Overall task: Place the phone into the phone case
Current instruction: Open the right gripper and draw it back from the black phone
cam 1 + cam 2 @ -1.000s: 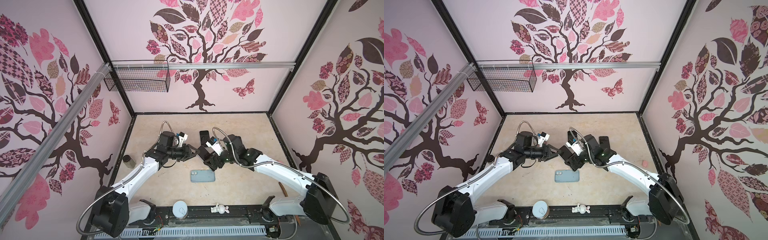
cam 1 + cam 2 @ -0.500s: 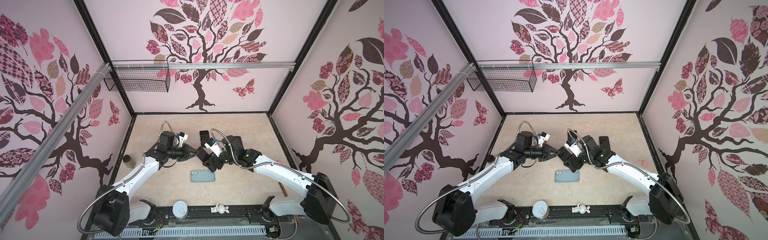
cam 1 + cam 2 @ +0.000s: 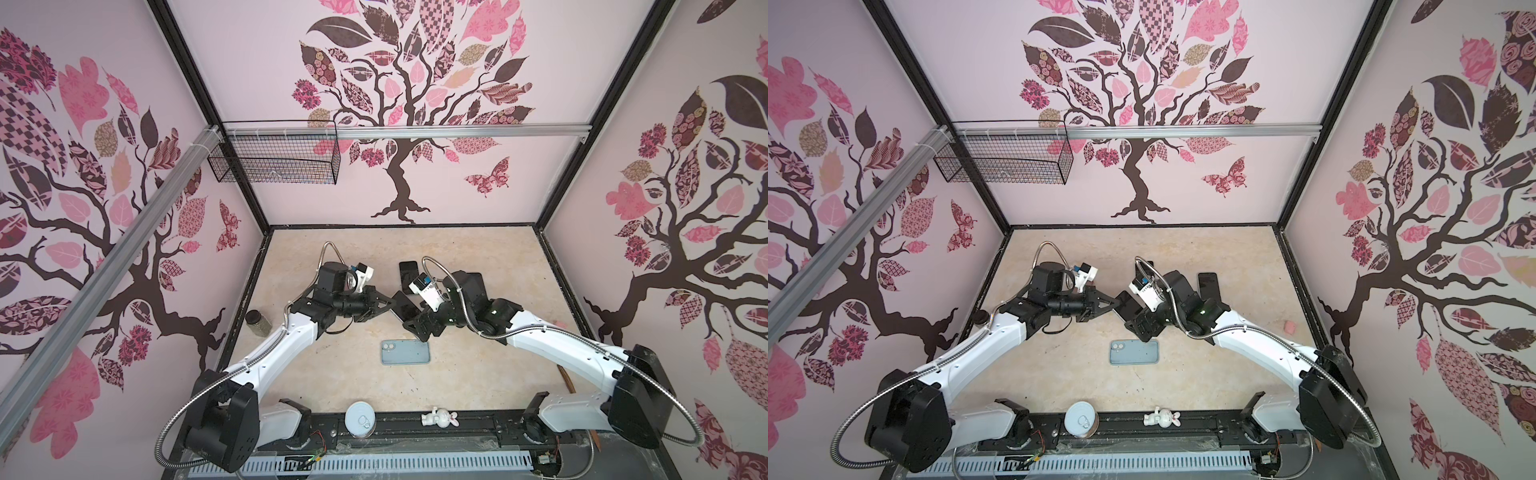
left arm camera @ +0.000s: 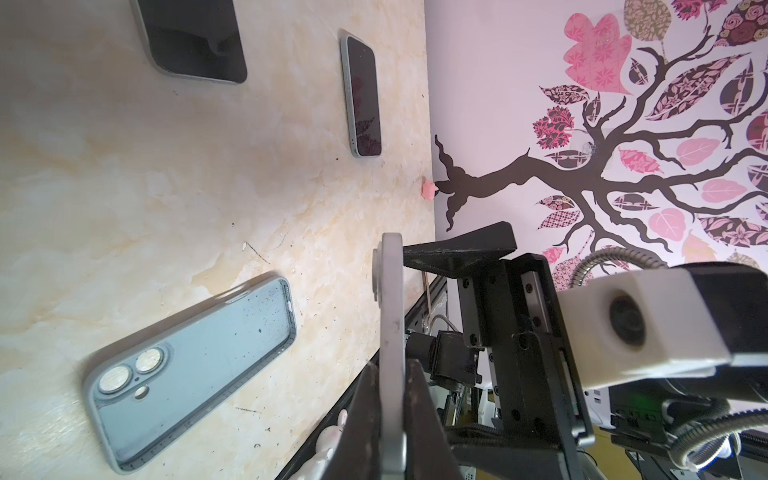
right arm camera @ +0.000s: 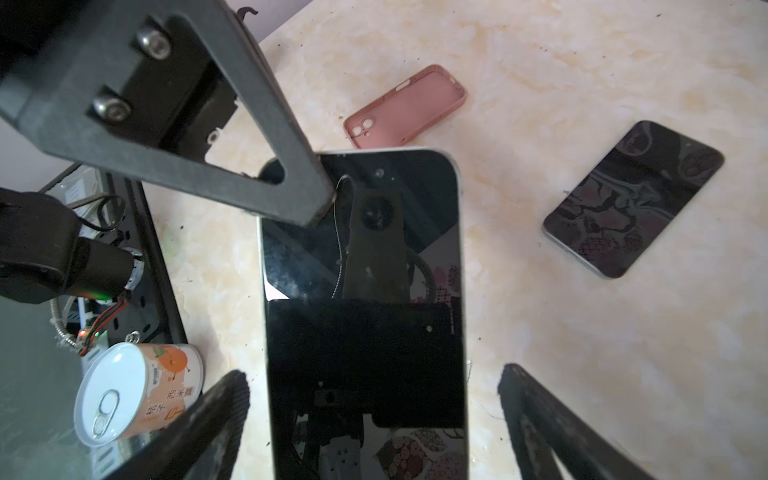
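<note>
The phone (image 5: 365, 332), dark-screened with a silver rim, hangs above the table between both arms in both top views (image 3: 404, 306) (image 3: 1128, 306). My left gripper (image 4: 392, 370) is shut on one end of it, and that wrist view shows the phone's silver edge (image 4: 392, 316) pinched between the two fingers. My right gripper (image 5: 374, 376) is open around the other end, with a gap on each side between its fingers and the phone. The light blue phone case (image 3: 405, 352) (image 3: 1134, 351) (image 4: 195, 365) lies flat on the table, hollow side up, just in front of the grippers.
Two more dark phones lie further back (image 3: 408, 268) (image 3: 1208, 286). A pink case (image 5: 405, 106) lies on the table. At the front rail stand a can (image 3: 360, 419) and a white rabbit figure (image 3: 438, 417). A small jar (image 3: 257, 322) sits left and a wire basket (image 3: 274, 160) hangs on the wall.
My left gripper has closed onto the phone's end. The right gripper's fingers have spread apart and come off the phone's sides. The case has not moved.
</note>
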Robot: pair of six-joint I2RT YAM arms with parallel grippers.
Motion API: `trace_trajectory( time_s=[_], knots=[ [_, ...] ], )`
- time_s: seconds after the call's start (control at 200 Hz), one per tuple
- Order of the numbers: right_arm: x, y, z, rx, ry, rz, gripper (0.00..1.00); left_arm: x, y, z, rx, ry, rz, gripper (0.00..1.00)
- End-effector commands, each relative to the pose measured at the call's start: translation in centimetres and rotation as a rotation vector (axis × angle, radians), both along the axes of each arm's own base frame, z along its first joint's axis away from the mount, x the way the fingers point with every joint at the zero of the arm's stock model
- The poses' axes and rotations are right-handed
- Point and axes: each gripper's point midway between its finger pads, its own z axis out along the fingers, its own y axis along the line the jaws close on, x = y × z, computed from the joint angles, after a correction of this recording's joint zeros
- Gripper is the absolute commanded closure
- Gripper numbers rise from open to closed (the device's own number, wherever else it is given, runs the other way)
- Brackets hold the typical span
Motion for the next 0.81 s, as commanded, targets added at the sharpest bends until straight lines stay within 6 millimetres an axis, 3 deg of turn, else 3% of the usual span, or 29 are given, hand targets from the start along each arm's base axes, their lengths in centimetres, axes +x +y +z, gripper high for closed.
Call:
trace_trajectory(
  time_s=[0.0,0.15,0.37,0.76,0.8],
  knots=[
    [0.5,-0.5,1.7,0.054,-0.036,-0.061,0.00,0.8,0.6,2.9,-0.045,-0.119,0.018,1.00],
    [1.3,-1.6,1.4,0.115,0.054,-0.156,0.00,1.4,2.5,3.0,-0.038,-0.144,0.085,1.00],
    [2.6,-4.1,1.4,0.395,0.277,-0.233,0.01,2.4,5.7,2.9,0.018,-0.242,0.215,1.00],
    [1.5,-2.0,2.5,0.762,0.459,-0.113,0.30,2.4,6.6,4.7,-0.079,-0.377,0.299,1.00],
    [1.5,-1.9,2.8,0.794,0.462,-0.101,0.32,2.4,6.5,5.6,-0.115,-0.415,0.305,1.00]
  ],
)
